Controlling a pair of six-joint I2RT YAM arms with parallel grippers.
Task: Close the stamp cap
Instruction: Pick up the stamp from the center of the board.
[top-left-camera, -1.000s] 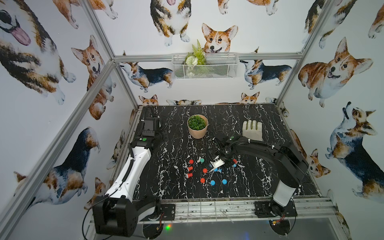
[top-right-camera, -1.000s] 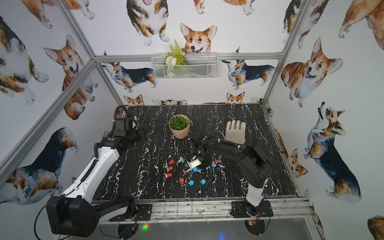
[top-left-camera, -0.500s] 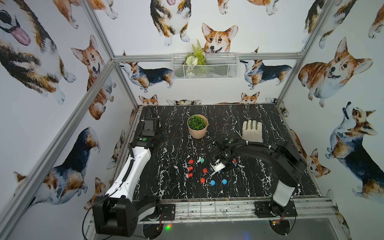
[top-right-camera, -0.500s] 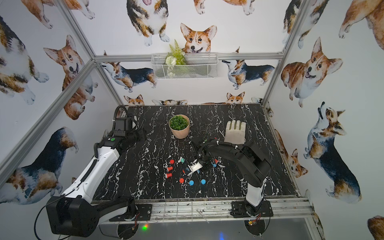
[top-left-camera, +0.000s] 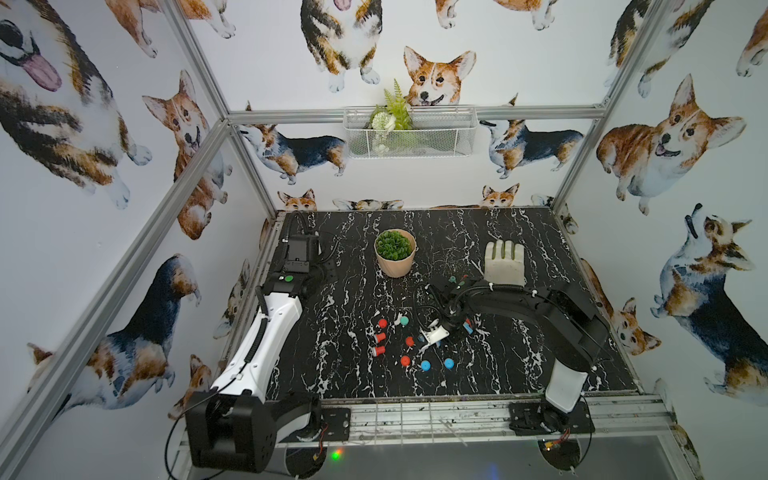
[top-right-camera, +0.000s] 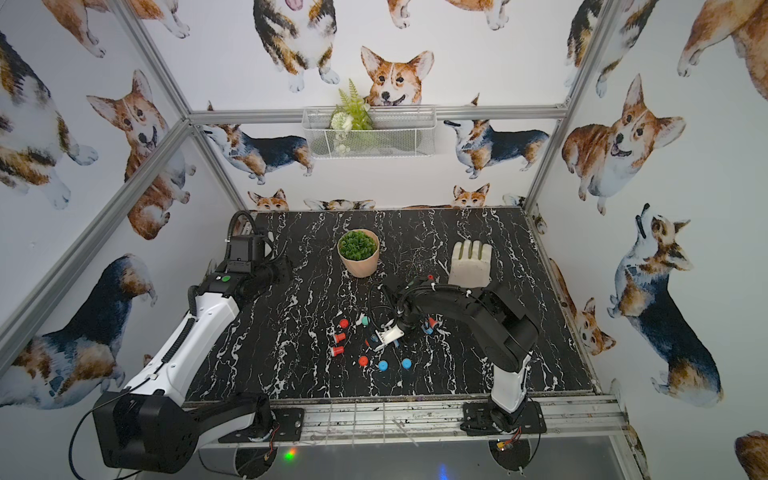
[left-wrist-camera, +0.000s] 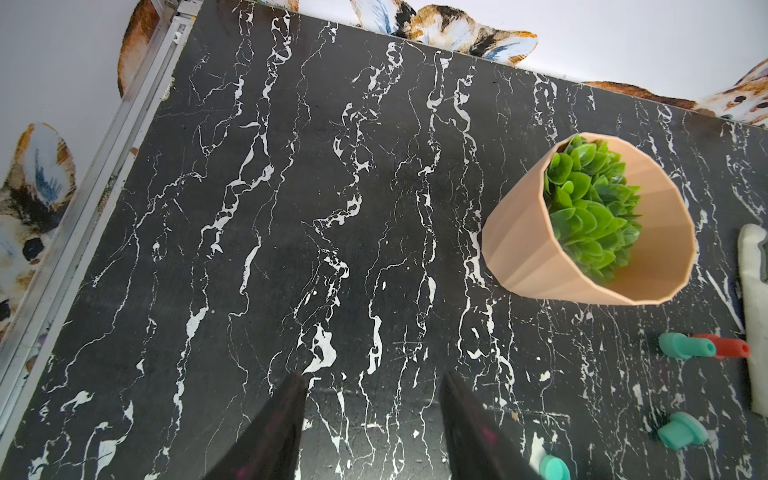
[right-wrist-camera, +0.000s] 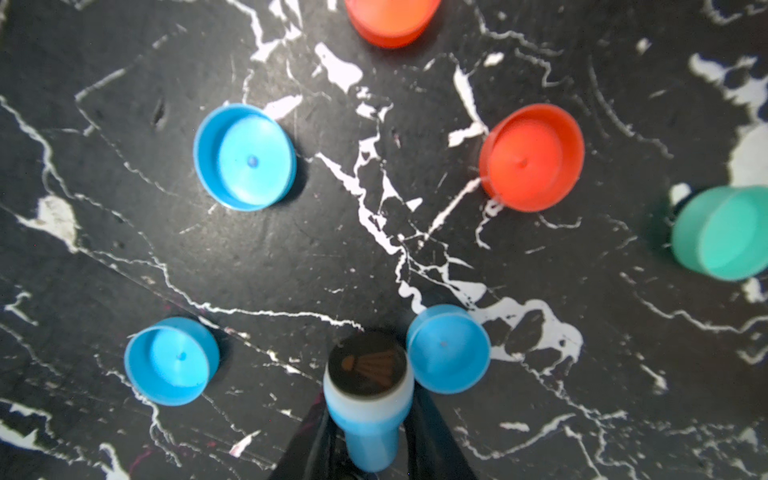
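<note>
1. Blue stamp (right-wrist-camera: 368, 399): we record it clamped between the jaws of the right gripper (right-wrist-camera: 370, 436). Its dark printing face, which bears a shuttlecock figure, is turned toward the wrist camera. It hangs over the middle of the table (top-left-camera: 519, 374).
2. Blue cap (right-wrist-camera: 448, 349): it lies on the tabletop just beside the stamp's head. We cannot tell whether they touch.
3. Loose caps around these: two further blue caps (right-wrist-camera: 245, 157) (right-wrist-camera: 172, 360), two red caps (right-wrist-camera: 532, 157) and a teal cap (right-wrist-camera: 723, 232), each apart from the others.
4. Right arm (top-left-camera: 519, 301): we note it rising from its base at the near right edge. It is bent at the elbow, with the forearm reaching across to the table's middle and the wrist tipped down over the caps.
5. Left arm (top-left-camera: 266, 332): it is stretched along the table's left edge toward the back.
6. Left gripper (left-wrist-camera: 374, 399): its jaws are apart with nothing between them, over bare marble.
7. Plant pot (left-wrist-camera: 582, 232): we list it off to one side of the left gripper.
</note>
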